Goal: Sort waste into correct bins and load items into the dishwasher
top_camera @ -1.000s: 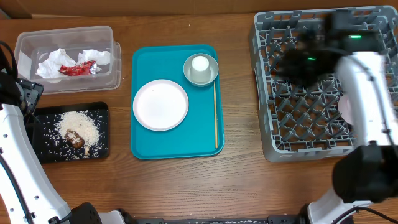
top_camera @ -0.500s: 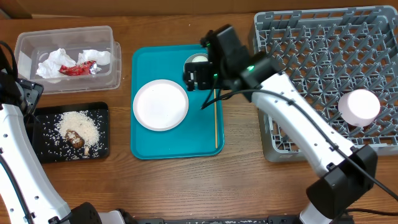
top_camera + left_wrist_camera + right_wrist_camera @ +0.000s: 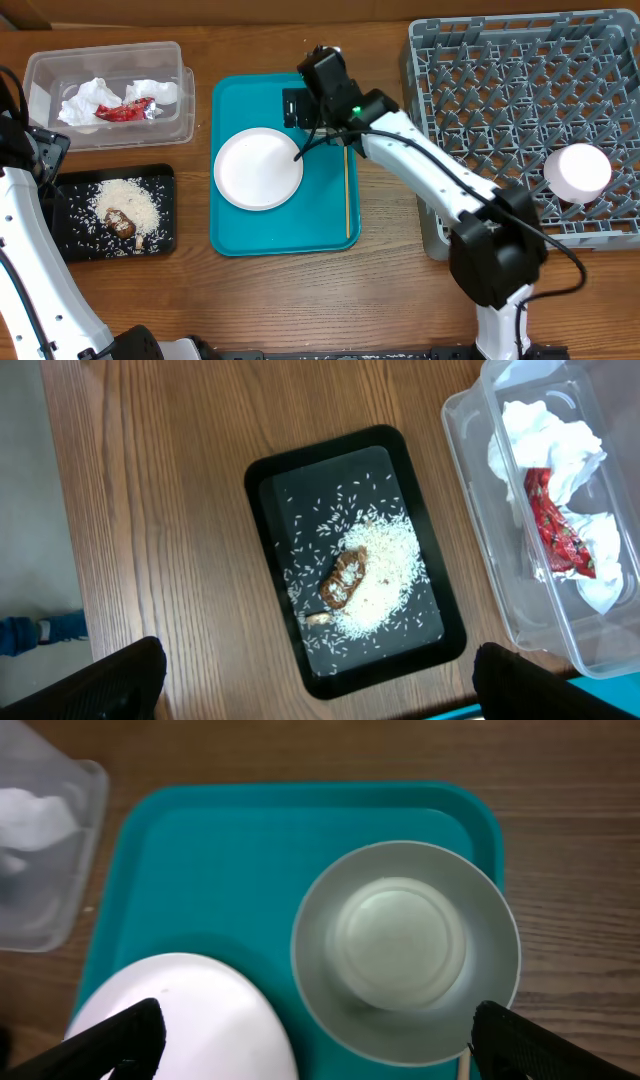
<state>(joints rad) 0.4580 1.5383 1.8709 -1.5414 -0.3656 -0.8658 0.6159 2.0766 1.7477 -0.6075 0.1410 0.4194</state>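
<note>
Grey bowl, teal tray

Wooden table: tub, black tray, teal tray, rack

Two plates, one bowl, one cup, perhaps two napkins

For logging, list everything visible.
Table: one, wooden, underneath.
Tub: one, clear, left.
Napkins: two, white, tub.
Wrapper: one, red, tub.
Black tray: one, black, below tub.
Rice: heap, white, black tray.
Lump: one, brown, in rice.
Teal tray: one, teal, centre.
Plate: one, white, teal tray.
Bowl: one, grey, teal tray.
Cup: one, white, in bowl.
Stick: one, wooden, teal tray.
Rack: one, grey, right.
Dish: one, pinkish, rack.
Left gripper: one, black, near black tray.
Right gripper: one, black, over bowl.
</note>
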